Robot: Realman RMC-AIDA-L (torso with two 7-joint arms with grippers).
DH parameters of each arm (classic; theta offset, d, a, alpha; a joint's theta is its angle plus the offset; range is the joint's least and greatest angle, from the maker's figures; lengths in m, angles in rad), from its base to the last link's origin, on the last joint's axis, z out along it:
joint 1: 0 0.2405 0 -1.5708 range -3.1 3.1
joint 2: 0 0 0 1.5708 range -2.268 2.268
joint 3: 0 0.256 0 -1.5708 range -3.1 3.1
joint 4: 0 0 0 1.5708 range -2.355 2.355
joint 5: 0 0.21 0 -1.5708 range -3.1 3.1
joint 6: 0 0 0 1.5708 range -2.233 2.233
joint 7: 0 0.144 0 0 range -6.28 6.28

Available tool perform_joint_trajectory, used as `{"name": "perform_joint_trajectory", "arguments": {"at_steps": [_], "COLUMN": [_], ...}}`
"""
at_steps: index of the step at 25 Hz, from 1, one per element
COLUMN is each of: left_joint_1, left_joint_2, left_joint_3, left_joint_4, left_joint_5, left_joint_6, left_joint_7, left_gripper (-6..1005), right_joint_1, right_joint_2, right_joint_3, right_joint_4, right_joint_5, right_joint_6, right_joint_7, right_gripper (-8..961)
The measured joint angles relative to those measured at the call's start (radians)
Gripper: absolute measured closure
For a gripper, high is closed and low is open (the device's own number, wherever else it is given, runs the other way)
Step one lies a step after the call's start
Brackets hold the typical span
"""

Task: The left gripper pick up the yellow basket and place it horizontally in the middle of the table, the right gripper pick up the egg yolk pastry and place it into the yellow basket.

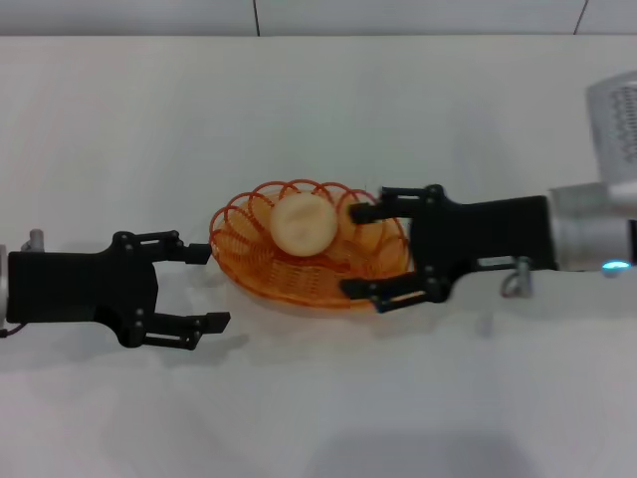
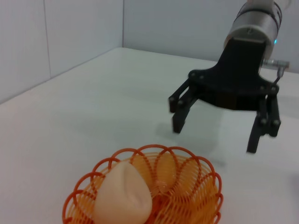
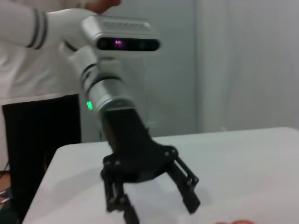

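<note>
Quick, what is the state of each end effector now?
Left end effector: open, holding nothing, beside the yellow basket.
Right end effector: open, holding nothing, over the basket's other end; the egg yolk pastry lies inside.

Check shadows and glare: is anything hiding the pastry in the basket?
Head view: no; soft shadows on the table beneath the left gripper, right gripper and yellow basket, the egg yolk pastry evenly lit. Left wrist view: pastry free of glare.

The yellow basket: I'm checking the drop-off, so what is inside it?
The yellow basket holds one egg yolk pastry, lying near its middle. The pastry covers the woven bottom beneath it; nothing else shows inside.
</note>
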Motion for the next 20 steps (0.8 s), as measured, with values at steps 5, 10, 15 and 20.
{"name": "perform_joint_trajectory", "arguments": {"at_steps": [5,10,15,20], "left_joint_1": [-0.01,-0.011,-0.011,-0.011], "left_joint_2": [0.0,0.001,0.001,0.001], "left_joint_3": [0.0,-0.004,-0.005,-0.005], "left_joint_4": [0.0,-0.001,-0.002,-0.002], "left_joint_5": [0.006,0.007,0.007,0.007], "left_joint_6": [0.0,-0.006,-0.008,-0.01], "left_joint_7": [-0.003,-0.005,-0.009,-0.014], "left_gripper": [151,152,152,152], "right_joint_1": [-0.03,-0.042,-0.052,-0.057], "right_joint_2": [-0.001,-0.009,-0.03,-0.032], "right_joint_3": [0.219,0.356,0.386,0.388], "right_joint_4": [-0.006,-0.022,-0.023,-0.011], "right_joint_5": [-0.161,-0.305,-0.355,-0.379], "right_joint_6": [-0.175,-0.292,-0.328,-0.317], "right_joint_7": [0.012,0.014,0.009,-0.009], "right_gripper": [93,92,92,92]}}
